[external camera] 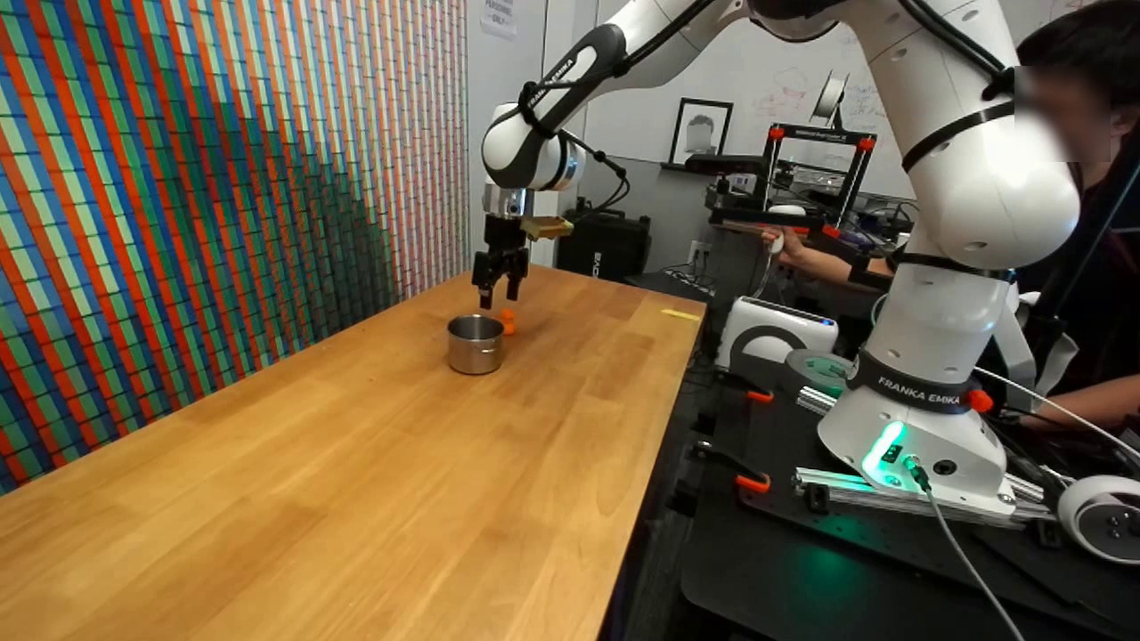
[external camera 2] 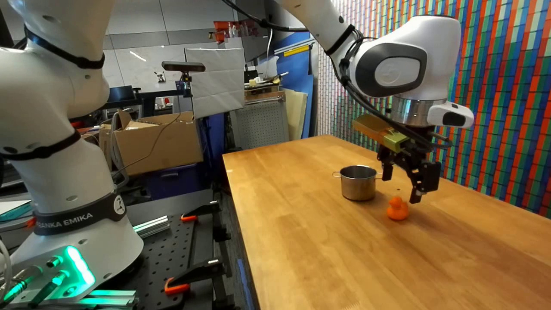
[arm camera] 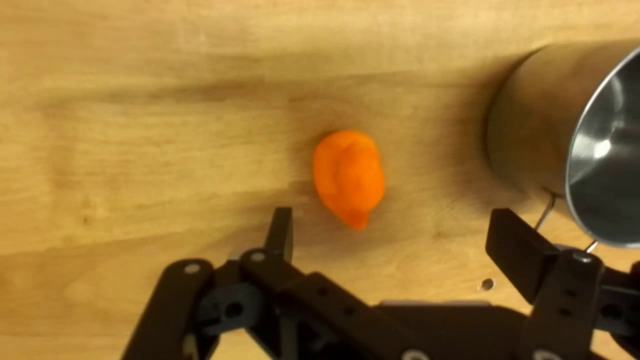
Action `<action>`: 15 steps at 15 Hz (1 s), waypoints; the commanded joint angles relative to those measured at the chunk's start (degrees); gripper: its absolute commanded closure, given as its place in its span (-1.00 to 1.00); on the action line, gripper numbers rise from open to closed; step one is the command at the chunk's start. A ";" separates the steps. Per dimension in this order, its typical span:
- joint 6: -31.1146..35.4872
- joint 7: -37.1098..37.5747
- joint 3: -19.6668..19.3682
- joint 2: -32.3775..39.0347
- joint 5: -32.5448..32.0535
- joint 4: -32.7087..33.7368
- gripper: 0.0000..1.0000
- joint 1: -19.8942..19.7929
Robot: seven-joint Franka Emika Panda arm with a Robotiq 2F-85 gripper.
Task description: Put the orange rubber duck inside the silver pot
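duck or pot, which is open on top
The silver pot: it stands upright, hollow and lidless, whereas the orange rubber duck has a closed, rounded top.

A multicoloured gridded wall [external camera: 196, 214] flanks one long edge of the wooden table [external camera: 427, 472]; beyond the opposite edge stand a 3D printer [external camera: 815, 175] and a cardboard box [external camera 2: 146, 148]; past one end, a black case [external camera: 606, 245].
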 commanded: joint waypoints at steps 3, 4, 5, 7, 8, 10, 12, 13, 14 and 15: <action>8.29 -0.71 -0.79 -8.33 -0.86 -13.71 -1.00 0.62; 11.60 -0.78 -0.91 -8.79 -1.51 -15.41 -1.00 0.94; 14.53 -0.75 -1.02 -9.02 -2.31 -16.81 -1.00 1.24; 20.17 -0.25 -1.03 -8.84 -3.79 -19.08 -1.00 1.81; 22.26 -0.20 -0.89 -8.31 -4.26 -19.50 -1.00 1.81; 26.51 0.38 -0.84 -7.20 -4.88 -20.26 -1.00 2.09; 30.18 0.76 -1.21 -5.83 -5.82 -20.30 -1.00 2.57; 31.49 1.03 -1.47 -5.12 -6.42 -20.01 -1.00 2.78; 32.99 1.08 -1.66 -4.20 -7.02 -19.58 -1.00 2.86; 34.24 1.21 -1.85 -3.62 -7.46 -19.42 -0.50 2.98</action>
